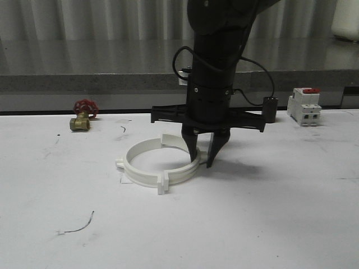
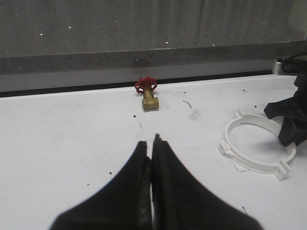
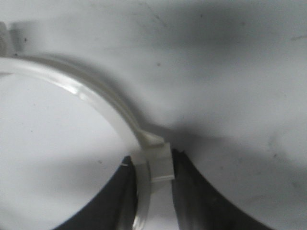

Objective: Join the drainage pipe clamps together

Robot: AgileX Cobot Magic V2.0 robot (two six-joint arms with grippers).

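Note:
The two white drainage pipe clamps lie flat on the white table as one ring. The left half [image 1: 130, 159] and the right half [image 1: 182, 175] meet at a rear tab [image 1: 168, 138] and a front tab [image 1: 162, 186]. My right gripper [image 1: 203, 157] points straight down over the ring's right side. Its fingers press the band [image 3: 96, 103] and its outer lug [image 3: 158, 160] from both sides. My left gripper [image 2: 149, 141] is shut with nothing in it, well left of the ring [image 2: 249, 165]. I cannot tell whether the tabs are locked.
A brass valve with a red handwheel [image 1: 82, 117] stands at the table's back left. A white breaker with a red top [image 1: 304, 106] stands at the back right. A thin wire scrap [image 1: 78, 224] lies at the front left. A grey ledge [image 1: 84, 78] runs behind the table.

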